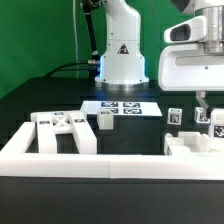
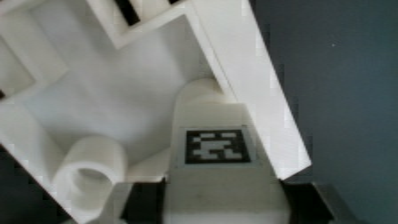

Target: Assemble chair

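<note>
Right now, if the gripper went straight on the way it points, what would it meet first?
The tagged white post: the gripper is shut on it. What lies under the post I cannot tell.

The wrist view's edge cuts off fingers (image 2: 320,205) and post (image 2: 214,110).

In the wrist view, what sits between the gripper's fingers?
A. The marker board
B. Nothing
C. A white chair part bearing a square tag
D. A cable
C: the gripper is closed on a white chair part, and its black-and-white tag faces the camera just above the fingers.
</note>
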Motion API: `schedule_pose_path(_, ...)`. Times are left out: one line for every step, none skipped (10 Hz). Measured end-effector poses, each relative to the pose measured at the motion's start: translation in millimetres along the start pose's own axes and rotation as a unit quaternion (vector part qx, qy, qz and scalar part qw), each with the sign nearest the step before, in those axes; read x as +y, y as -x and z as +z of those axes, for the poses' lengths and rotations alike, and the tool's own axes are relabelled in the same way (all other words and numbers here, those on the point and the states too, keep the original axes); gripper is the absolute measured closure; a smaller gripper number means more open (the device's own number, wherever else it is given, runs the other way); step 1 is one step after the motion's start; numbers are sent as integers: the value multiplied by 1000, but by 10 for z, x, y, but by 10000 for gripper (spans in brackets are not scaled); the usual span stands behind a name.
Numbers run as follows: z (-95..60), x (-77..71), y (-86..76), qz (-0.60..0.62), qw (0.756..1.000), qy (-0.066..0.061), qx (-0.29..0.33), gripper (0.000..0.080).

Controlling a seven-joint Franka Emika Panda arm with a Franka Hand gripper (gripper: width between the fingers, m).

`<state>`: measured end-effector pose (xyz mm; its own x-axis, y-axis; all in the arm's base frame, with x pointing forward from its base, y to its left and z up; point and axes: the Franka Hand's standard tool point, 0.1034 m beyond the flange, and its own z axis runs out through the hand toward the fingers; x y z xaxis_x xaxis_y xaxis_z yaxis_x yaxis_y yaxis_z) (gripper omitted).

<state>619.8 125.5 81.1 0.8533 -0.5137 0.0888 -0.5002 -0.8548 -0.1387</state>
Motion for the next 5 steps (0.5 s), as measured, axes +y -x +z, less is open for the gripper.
schedule_pose_path(0, -1, 1, 57, 998, -3, -3, 509)
schedule_pose_path(-1, -3, 0, 100, 995, -3, -4, 509)
schedule_pose_path(-4, -3, -3, 130, 991, -3, -4, 509)
schedule_pose_path(-5, -2, -5, 140, 990, -2, -3, 509)
schedule_pose_path(-4, -2, -6, 124, 992, -3, -3, 509)
